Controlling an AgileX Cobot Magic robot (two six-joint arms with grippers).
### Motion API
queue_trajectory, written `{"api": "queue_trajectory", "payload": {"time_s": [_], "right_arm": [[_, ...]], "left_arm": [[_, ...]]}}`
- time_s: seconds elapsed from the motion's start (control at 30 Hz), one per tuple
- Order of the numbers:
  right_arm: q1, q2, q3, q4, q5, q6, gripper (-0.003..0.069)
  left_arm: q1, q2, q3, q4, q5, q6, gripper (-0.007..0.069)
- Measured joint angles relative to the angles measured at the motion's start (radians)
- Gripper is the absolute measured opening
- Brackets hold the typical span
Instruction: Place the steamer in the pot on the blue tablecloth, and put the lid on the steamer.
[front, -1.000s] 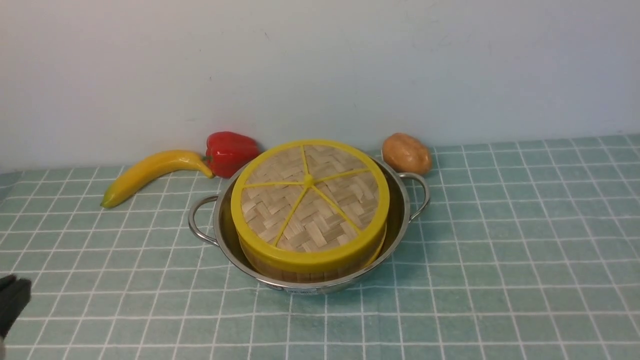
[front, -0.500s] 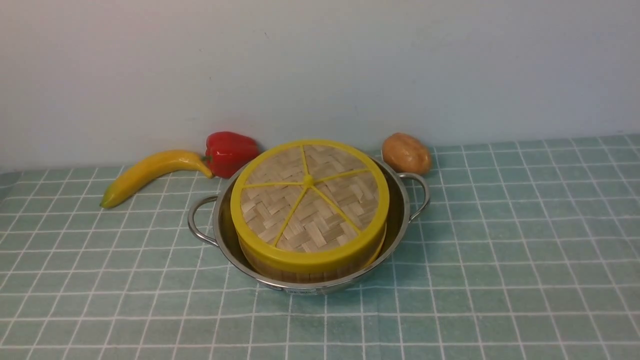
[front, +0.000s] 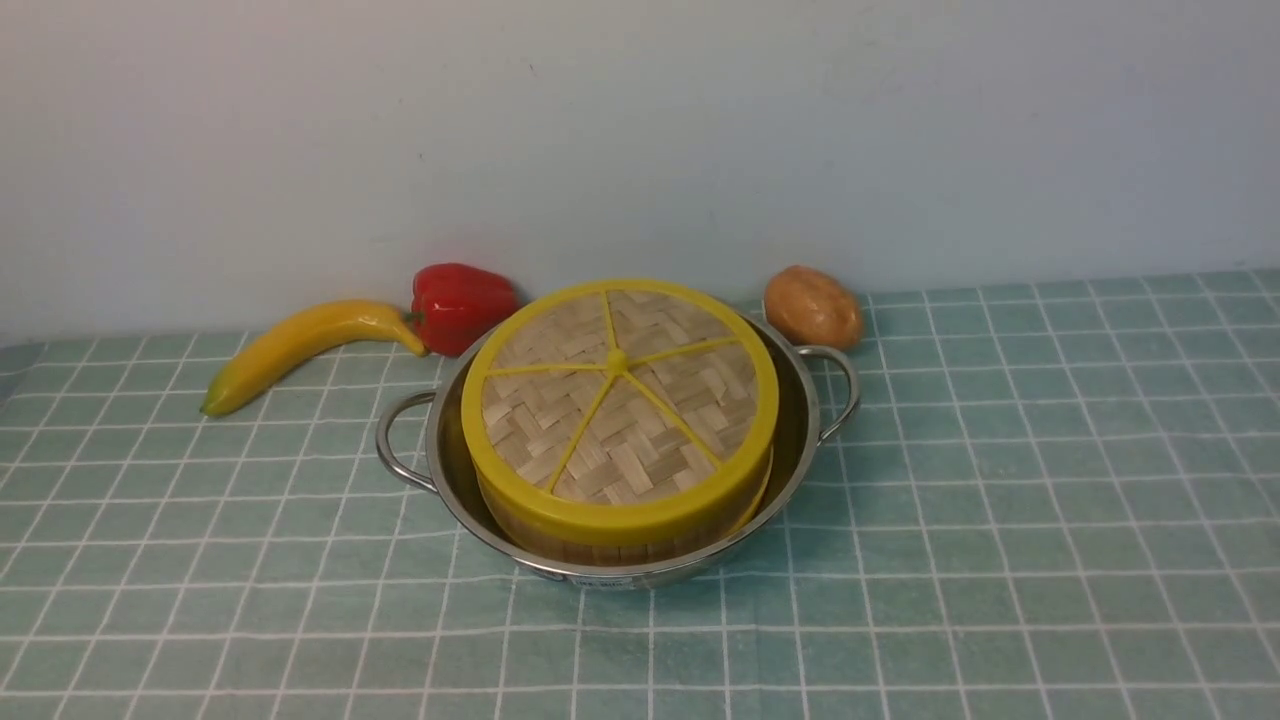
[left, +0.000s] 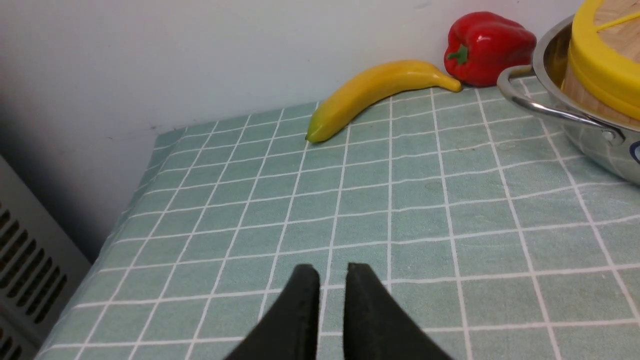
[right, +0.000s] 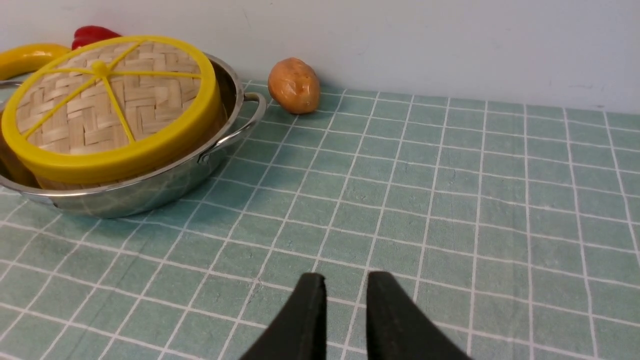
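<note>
The steel pot stands on the blue tablecloth at mid-table. The steamer sits inside it, with only its bamboo side wall showing. The woven lid with yellow rim and spokes lies on top of the steamer and hides its contents. Neither gripper shows in the front view. My left gripper hovers over bare cloth left of the pot, fingers nearly together and empty. My right gripper hovers over bare cloth right of the pot and lid, fingers nearly together and empty.
A banana and a red bell pepper lie behind the pot on the left, a potato behind it on the right, all near the back wall. The cloth's left edge drops off beside a grey vented panel.
One second ago my left gripper's dark fingers showed at the front view's lower left edge. They have since drawn back out of that view. The pot, steamer and lid have not moved.
</note>
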Motion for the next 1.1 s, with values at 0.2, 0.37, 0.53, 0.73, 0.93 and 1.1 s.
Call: {"api": "queue_trajectory", "payload": {"time_s": [0.2,0.37,0.53,0.73,0.93,1.1], "right_arm": [[-0.192,-0.068,0.003,-0.008,-0.012,0.000,0.0169],[-0.393,-0.164,0.082,-0.055,-0.165,0.000,0.0181],[-0.516,-0.170,0.238,-0.052,-0.398,0.000,0.0193],[-0.534,-0.169,0.442,-0.014,-0.567,0.000,0.0206],[-0.534,-0.169,0.490,-0.008,-0.665,0.000,0.0220],[-0.534,-0.169,0.490,-0.007,-0.676,0.000,0.0235]], "left_arm": [[0.000,0.000,0.000,0.002,0.000,0.000,0.0084],[0.000,0.000,0.000,0.002,0.000,0.000,0.0088],[0.000,-0.002,0.000,0.002,-0.004,0.000,0.0097],[0.000,-0.002,0.001,0.002,-0.004,0.000,0.0106],[0.000,-0.002,0.001,0.002,-0.004,0.000,0.0117],[0.000,-0.002,0.001,0.002,-0.004,0.000,0.0121]]}}
